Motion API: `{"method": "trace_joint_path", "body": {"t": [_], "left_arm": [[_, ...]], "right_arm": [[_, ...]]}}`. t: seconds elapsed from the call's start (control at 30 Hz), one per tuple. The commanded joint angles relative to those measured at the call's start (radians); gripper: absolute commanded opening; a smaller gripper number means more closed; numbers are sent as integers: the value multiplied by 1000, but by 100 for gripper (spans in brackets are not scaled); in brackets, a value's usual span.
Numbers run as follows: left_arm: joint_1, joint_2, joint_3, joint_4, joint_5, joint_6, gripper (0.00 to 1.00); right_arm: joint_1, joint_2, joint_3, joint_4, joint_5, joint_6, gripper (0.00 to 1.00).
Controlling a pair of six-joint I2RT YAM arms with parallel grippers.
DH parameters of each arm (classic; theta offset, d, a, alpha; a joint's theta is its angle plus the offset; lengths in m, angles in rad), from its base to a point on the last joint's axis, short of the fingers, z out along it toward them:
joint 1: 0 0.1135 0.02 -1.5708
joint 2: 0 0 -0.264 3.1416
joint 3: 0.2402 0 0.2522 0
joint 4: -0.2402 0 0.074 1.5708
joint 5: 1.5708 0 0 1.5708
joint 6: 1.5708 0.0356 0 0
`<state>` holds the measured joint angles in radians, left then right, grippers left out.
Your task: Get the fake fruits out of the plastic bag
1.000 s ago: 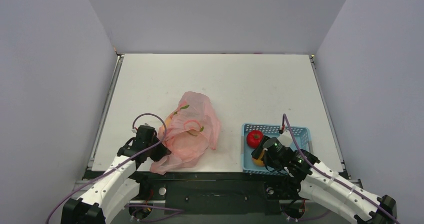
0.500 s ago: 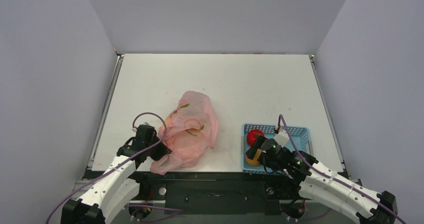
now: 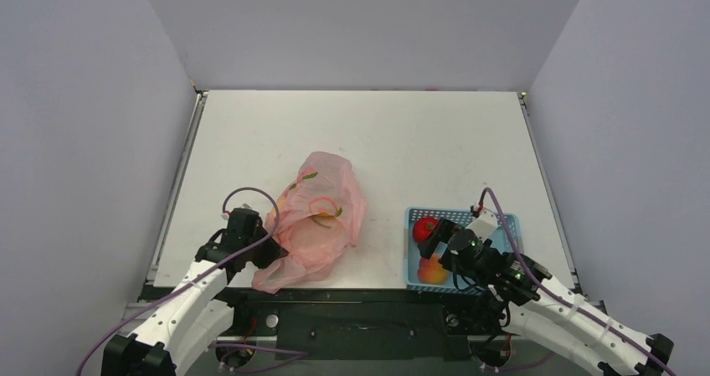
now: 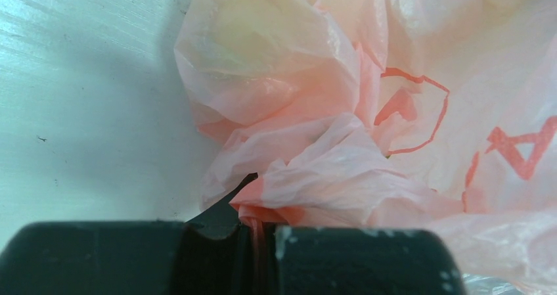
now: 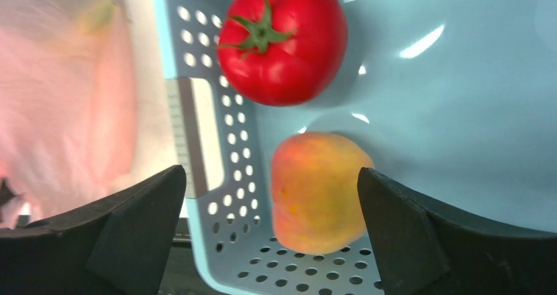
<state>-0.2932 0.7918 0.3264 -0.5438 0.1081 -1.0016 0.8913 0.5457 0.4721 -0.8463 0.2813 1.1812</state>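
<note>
A white table [image 3: 368,133] fills a plain three-sided enclosure, with a pale grey back wall [image 3: 360,24], left wall [image 3: 75,141] and right wall [image 3: 636,125] rising from its edges. Soft, even light falls across the tabletop (faint streaks of sheen show up close). A metal rail [image 3: 177,193] lines the left side; a dark frame [image 3: 360,319] borders the near edge.

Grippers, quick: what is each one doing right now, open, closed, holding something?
Left gripper: closed, pinching the plastic bag.
Right gripper: open, holding nothing, above the peach in the basket.
</note>
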Motion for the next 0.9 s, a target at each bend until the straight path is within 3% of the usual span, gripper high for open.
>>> {"method": "trace_joint_path", "body": {"t": [0.0,0.23,0.43,0.57,0.67,0.87], "left_arm": [[-3,-4,46,13,8,18,0],[-3,-15,43,8,6,14,0],[-3,-6,53,7,11,16,0],[-3,-9,62,1,14,18,0],[-4,-14,65,0,13,16,0],[-7,-13,71,-6,18,19,0]], "right_arm": [[2,-50,88,-39,99,-62,100],[-2,-9,199,-16,163,-191,100],[29,137,320,130,127,-389,97],[205,286,420,270,146,-525,96],[388,483,526,342,182,-614,95],[591,863,816,344,270,-821,83]]}}
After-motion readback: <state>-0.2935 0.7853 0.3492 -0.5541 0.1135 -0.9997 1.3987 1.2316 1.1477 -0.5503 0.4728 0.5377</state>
